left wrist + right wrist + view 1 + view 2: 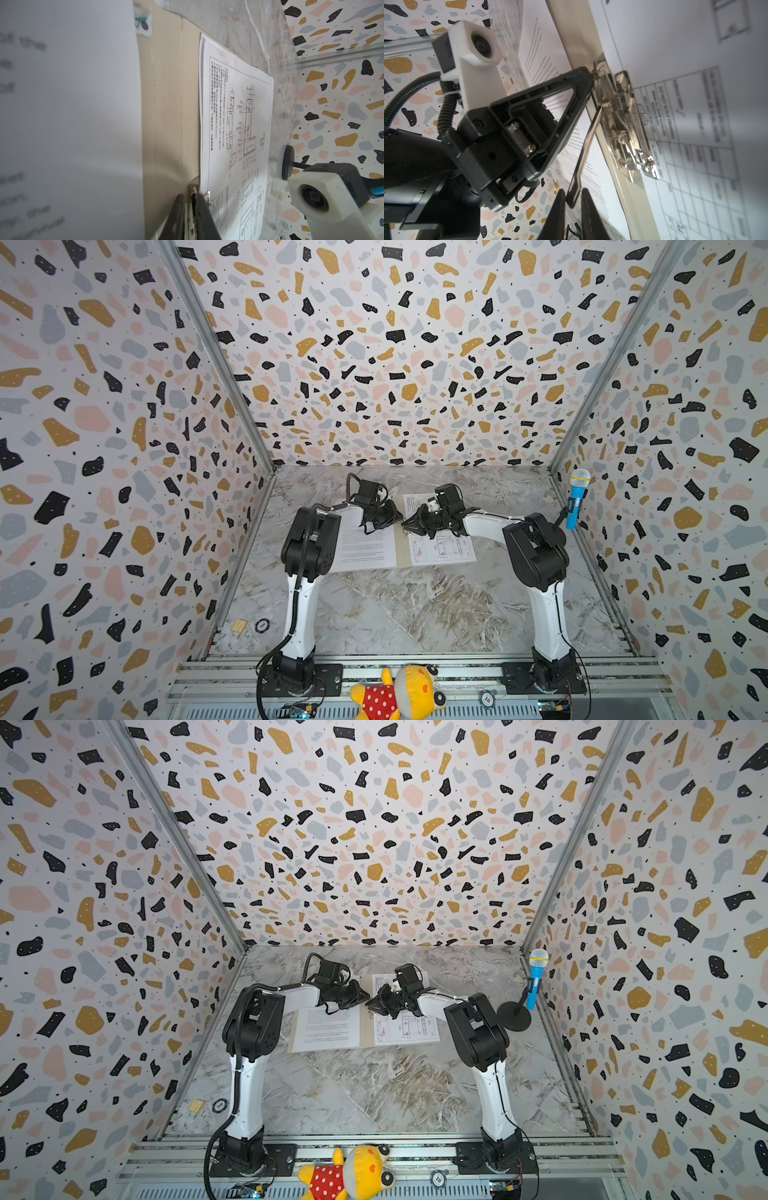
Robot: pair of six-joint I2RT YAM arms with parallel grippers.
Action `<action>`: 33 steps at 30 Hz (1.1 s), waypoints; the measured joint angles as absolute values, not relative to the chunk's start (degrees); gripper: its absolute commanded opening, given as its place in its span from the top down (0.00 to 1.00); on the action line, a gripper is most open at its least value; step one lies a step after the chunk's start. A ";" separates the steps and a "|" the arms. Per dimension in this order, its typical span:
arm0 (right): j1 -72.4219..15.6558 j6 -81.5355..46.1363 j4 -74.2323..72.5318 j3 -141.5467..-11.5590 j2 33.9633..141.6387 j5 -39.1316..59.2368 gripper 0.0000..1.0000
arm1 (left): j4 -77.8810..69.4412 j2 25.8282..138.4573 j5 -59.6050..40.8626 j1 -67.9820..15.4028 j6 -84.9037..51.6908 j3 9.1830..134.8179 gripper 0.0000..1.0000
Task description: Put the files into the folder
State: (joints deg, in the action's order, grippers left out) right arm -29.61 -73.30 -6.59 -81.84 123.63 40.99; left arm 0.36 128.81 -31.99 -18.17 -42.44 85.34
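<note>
The folder [402,551] lay open by the bench's [415,605] far edge, files [442,549] on both halves, left jaws pinched shut on the base of the clip [623,116] and right jaws closing on its raised lever [588,137], so clamping seemed the step in hand, next needing a steady lever swing.

A robotics lab test cell: terrazzo-print panels [374,344] box in a marble-look table [415,605] on three sides, an aluminium rail [457,672] along the front carries two bolted-down robot arms [303,605], with exposed circuit boards [297,711] and a plush toy [399,693] beside them
</note>
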 measured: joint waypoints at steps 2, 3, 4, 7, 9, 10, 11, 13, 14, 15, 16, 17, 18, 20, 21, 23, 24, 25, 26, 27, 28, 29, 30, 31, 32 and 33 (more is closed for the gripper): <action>-29.61 -73.43 -7.01 -81.41 123.63 41.15 0.84 | 0.36 128.81 -31.99 -18.17 -42.35 85.34 0.86; -29.61 -73.52 -7.27 -81.23 123.63 41.23 0.84 | 0.36 128.81 -31.99 -18.17 -42.26 85.34 0.86; -29.61 -73.60 -7.55 -81.06 123.63 41.36 0.85 | 0.36 128.81 -31.99 -18.17 -42.17 85.34 0.86; -29.61 -73.91 -8.29 -80.73 123.63 41.47 0.87 | 0.36 128.81 -31.99 -18.17 -41.95 85.34 0.86; -29.61 -74.06 -8.64 -80.62 123.63 41.54 0.88 | 0.36 128.81 -31.97 -18.17 -41.76 85.34 0.86; -29.61 -74.11 -8.71 -80.58 123.63 41.58 0.89 | 0.38 128.81 -31.97 -18.17 -41.67 85.34 0.86; -29.61 -74.11 -8.88 -80.47 123.63 41.63 0.89 | 0.38 128.81 -31.94 -18.17 -41.54 85.34 0.86; -29.61 -74.13 -9.34 -79.90 123.59 41.74 0.91 | 0.38 128.81 -31.92 -18.17 -41.43 85.34 0.86; -29.61 -74.13 -9.58 -79.53 123.57 41.80 0.91 | 0.38 128.81 -31.92 -18.17 -41.32 85.34 0.86; -29.61 -74.13 -9.82 -79.20 123.55 41.85 0.92 | 0.38 128.81 -31.90 -18.17 -41.28 85.34 0.86; -29.61 -74.11 -10.04 -78.78 123.48 41.89 0.92 | 0.38 128.84 -31.90 -18.17 -41.23 85.34 0.86; -29.61 -74.08 -10.20 -78.39 123.44 41.89 0.93 | 0.38 128.84 -31.90 -18.17 -41.17 85.34 0.86; -29.61 -73.97 -10.35 -78.13 123.37 41.91 0.93 | 0.40 128.84 -31.88 -18.17 -41.15 85.34 0.86; -29.61 -73.19 -10.33 -77.95 123.37 41.91 0.94 | 0.38 128.90 -31.90 -18.17 -41.12 85.34 0.86; -29.61 -72.64 -10.24 -77.95 123.37 41.87 0.94 | 0.38 128.95 -31.92 -18.17 -41.12 85.38 0.86; -29.58 -70.94 -9.67 -77.93 123.33 41.67 0.95 | 0.43 129.05 -31.94 -18.17 -41.12 85.56 0.86; -29.58 -70.22 -9.50 -77.87 123.33 41.58 0.95 | 0.45 129.14 -31.94 -18.17 -41.10 85.69 0.86; -29.58 -69.28 -9.39 -77.62 123.24 41.50 0.95 | 0.47 129.29 -31.94 -18.17 -41.10 85.91 0.86; -29.58 -68.42 -9.32 -77.25 123.13 41.43 0.95 | 0.47 129.49 -31.94 -18.17 -41.10 86.11 0.86; -29.58 -67.77 -9.30 -76.95 123.09 41.36 0.95 | 0.47 129.62 -31.97 -18.15 -41.10 86.24 0.86; -29.56 -67.00 -9.26 -76.58 123.04 41.34 0.95 | 0.43 129.69 -31.99 -18.13 -41.10 86.28 0.86; -29.54 -66.26 -9.34 -76.29 123.02 41.36 0.95 | 0.47 129.69 -32.03 -18.11 -41.10 86.28 0.86; -29.52 -65.69 -9.50 -76.05 123.02 41.36 0.95 | 0.45 129.69 -32.08 -18.11 -41.10 86.28 0.86; -29.50 -65.14 -9.69 -75.79 123.02 41.36 0.95 | 0.45 129.71 -32.21 -18.11 -41.10 86.28 0.86; -29.47 -64.71 -9.89 -75.53 123.00 41.36 0.95 | 0.40 129.78 -32.40 -18.11 -41.10 86.28 0.86; -29.45 -64.25 -10.09 -75.20 122.93 41.34 0.95 | 0.36 129.86 -32.62 -18.11 -41.10 86.28 0.86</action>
